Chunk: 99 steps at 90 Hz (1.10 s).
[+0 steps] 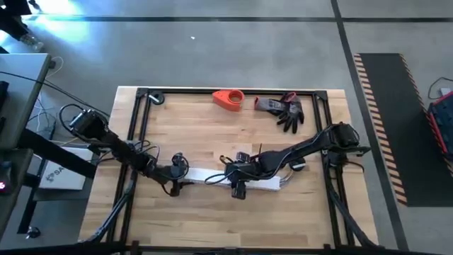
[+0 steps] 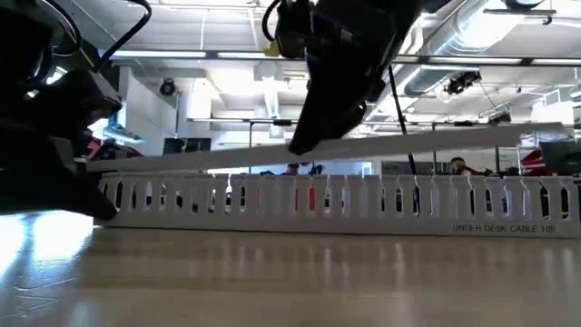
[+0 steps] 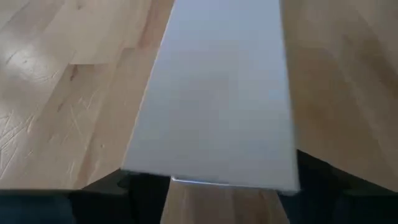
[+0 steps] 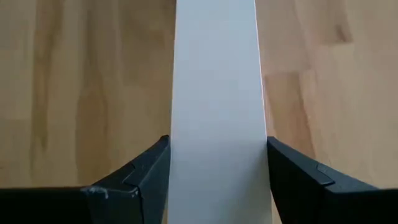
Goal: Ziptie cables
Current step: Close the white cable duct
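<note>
**tinkerer_42:** Low view tells the story, I reckon. The strip (image 2: 454, 138) hangs tilted over the channel (image 2: 363, 204). It's higher at the far end and drops towards the left pincer (image 1: 175, 172). Why hold it up like that?

**benchrat:** My guess is it's the channel's lid, and it's lifted clear so the inside can be reached. The right pincer (image 1: 237, 185) is clamped across the strip's width. In its own wrist view both fingers (image 4: 143, 180) press against the two long edges, with the bench (image 1: 198, 120) below them.

**tinkerer_42:** And the left one?

**benchrat:** It looks to be down at the end of the channel, because the strip's end lies over its dark fingers in the left wrist view. With just the one grip near its middle, a long floppy piece can sag or twist.

**tinkerer_42:** Where are the cables then?

**benchrat:** I can't tell. From above, the thin dark curves (image 1: 214, 177) just beside the right pincer are the robot's own wiring. I can't spot a ziptie either.

**tinkerer_42:** So it's early days?

**benchrat:** I'd say so. The right pincer isn't free for the cables until the strip is put down.
</note>
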{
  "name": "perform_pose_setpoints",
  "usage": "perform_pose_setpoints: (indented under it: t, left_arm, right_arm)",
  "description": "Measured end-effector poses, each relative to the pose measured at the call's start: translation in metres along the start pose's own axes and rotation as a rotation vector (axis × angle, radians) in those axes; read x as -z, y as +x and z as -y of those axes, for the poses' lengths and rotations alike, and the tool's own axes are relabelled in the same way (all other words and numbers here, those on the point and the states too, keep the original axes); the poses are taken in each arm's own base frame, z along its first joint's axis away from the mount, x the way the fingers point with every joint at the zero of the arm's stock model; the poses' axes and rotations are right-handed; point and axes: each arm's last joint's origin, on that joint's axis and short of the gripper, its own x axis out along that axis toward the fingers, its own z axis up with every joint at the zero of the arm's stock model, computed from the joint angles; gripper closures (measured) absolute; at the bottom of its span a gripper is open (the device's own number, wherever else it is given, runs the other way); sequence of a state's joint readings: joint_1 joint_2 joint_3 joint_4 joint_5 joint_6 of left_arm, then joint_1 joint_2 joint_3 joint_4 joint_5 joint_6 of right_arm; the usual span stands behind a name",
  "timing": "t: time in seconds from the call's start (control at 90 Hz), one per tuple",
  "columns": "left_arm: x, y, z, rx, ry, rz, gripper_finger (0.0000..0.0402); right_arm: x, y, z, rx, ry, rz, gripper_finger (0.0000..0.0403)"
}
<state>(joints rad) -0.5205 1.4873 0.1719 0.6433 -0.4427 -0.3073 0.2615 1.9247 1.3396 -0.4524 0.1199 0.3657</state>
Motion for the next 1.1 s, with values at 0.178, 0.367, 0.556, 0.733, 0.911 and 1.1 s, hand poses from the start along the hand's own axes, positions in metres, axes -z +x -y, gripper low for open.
perform_pose_setpoints:
  t: [0.178,0.367,0.556,0.733,0.911,1.1]
  left_arm:
    - [0.0002,0.0001,-0.0001,-0.001,-0.001,-0.002,0.0174]
    - [0.0003,0.0002,-0.0002,-0.007,-0.001,-0.002,0.0173]
    - [0.0005,0.0002,-0.0004,-0.010,0.000,-0.004,0.0173]
    - [0.0009,0.0003,-0.0004,-0.008,0.002,-0.008,0.0157]
    - [0.0019,-0.0001,0.0000,0.039,0.011,-0.029,0.0110]
    - [-0.0061,-0.0049,0.0003,0.054,0.005,0.017,0.0100]
  right_arm:
    - [0.0017,0.0002,-0.0001,-0.020,0.023,-0.026,0.0200]
    - [0.0048,0.0002,-0.0002,-0.044,0.040,-0.068,0.0203]
    - [0.0065,0.0001,0.0005,-0.039,0.031,-0.086,0.0204]
    - [0.0065,0.0002,0.0005,-0.040,0.012,-0.085,0.0204]
    - [0.0058,0.0003,0.0006,-0.030,-0.011,-0.074,0.0205]
    - [0.0048,0.0003,0.0002,-0.030,-0.022,-0.064,0.0295]
